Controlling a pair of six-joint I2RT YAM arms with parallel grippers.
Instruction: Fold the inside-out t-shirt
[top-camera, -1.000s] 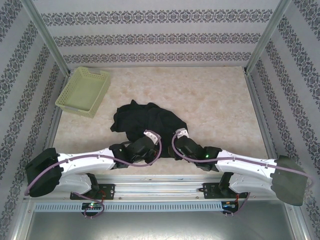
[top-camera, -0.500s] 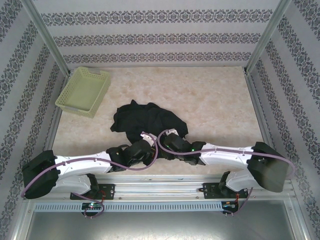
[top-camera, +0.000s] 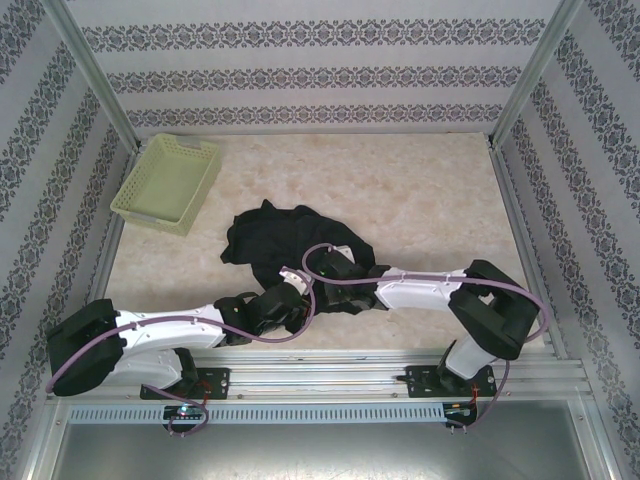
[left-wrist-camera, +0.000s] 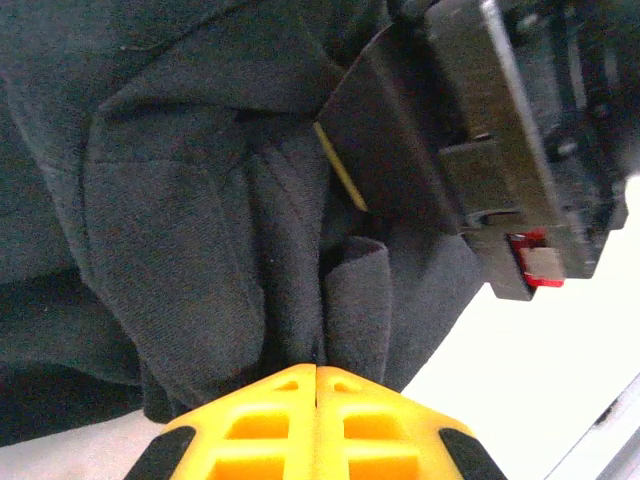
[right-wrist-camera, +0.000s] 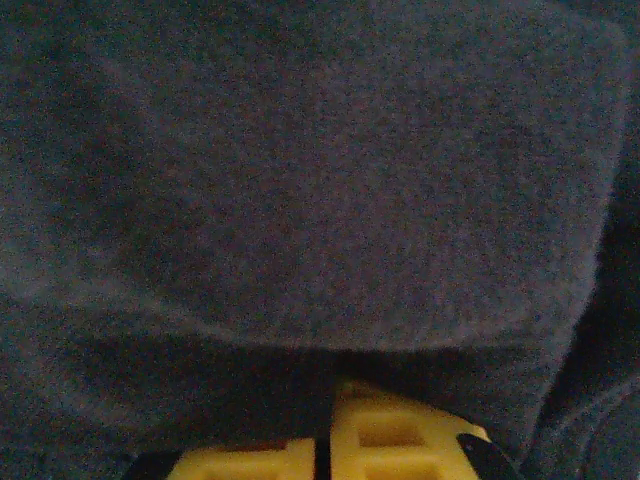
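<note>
The inside-out t-shirt lies crumpled as a black heap on the table, left of centre and near the front. My left gripper sits at the heap's near edge. In the left wrist view its yellow fingers are pressed together, with a fold of the black t-shirt pinched at their tips. My right gripper reaches in from the right, close beside the left one, and its dark body presses into the cloth. In the right wrist view the gripper is shut, with the t-shirt draped over its tips.
A pale yellow-green lattice basket stands at the back left, apart from the shirt. Patterned walls and metal posts enclose the table. Bare marbled tabletop stretches to the right of and behind the shirt.
My right arm has swung left into the shirt's near edge, beside the left gripper, and its jaws have closed there. The left gripper has stayed shut and hardly moved.
</note>
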